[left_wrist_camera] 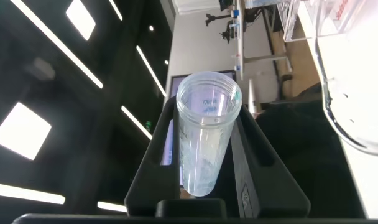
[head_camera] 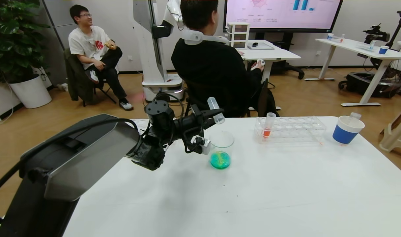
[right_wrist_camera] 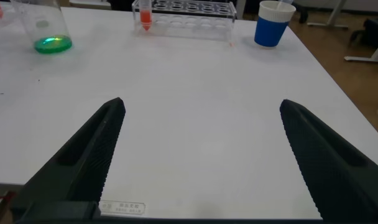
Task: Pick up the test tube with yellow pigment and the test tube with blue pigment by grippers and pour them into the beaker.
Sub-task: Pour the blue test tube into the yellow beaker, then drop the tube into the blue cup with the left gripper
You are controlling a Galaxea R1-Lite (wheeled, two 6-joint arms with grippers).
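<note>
An emptied tube is pinched by the left gripper, tilted above the beaker; the right gripper is spread over the near table.

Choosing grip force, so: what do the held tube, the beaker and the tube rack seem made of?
Tube in the left gripper: clear, slightly cloudy, probably plastic. Beaker: glossy and transparent, likely glass. Rack: clear with sharp edges, probably acrylic.

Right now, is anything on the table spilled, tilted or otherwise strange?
No spill shows. The left gripper holds an emptied test tube tilted, mouth down, above the beaker, whose liquid is swirled green and blue. One orange-red tube stands in the rack.
</note>
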